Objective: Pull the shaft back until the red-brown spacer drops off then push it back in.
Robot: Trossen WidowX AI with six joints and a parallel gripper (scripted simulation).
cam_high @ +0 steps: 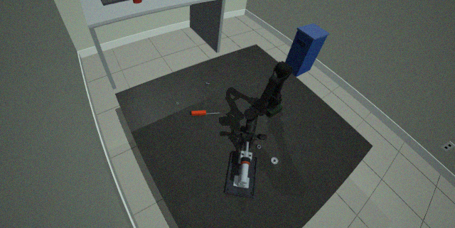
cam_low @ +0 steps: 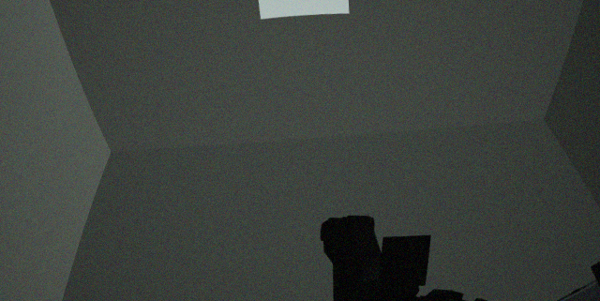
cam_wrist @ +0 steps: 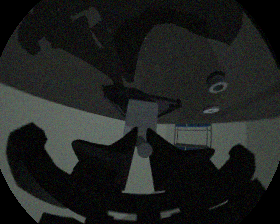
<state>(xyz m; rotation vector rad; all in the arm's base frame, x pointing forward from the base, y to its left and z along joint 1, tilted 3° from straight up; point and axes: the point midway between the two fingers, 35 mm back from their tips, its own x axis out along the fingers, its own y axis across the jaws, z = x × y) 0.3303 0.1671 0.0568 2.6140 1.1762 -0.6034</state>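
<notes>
Your pincer (cam_high: 247,138) (cam_wrist: 141,129) grips the shaft (cam_high: 247,145) (cam_wrist: 144,149); red-brown spacer (cam_high: 245,161) beyond it, on the assembly; orange-handled screwdriver (cam_high: 199,113) well off to one side.

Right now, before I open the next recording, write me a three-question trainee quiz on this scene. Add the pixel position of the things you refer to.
1. True or false: the red-brown spacer (cam_high: 245,160) lies loose on the mat (cam_high: 320,139).
2. Multiple choice: what is the gripper (cam_high: 247,139) (cam_wrist: 141,129) doing? A) standing open; B) shut on the shaft (cam_high: 247,146) (cam_wrist: 145,149); C) shut on nothing.
3. Fill in: the screwdriver (cam_high: 198,113) has an ____ handle.

Key: 1 false; 2 B; 3 orange.
</notes>
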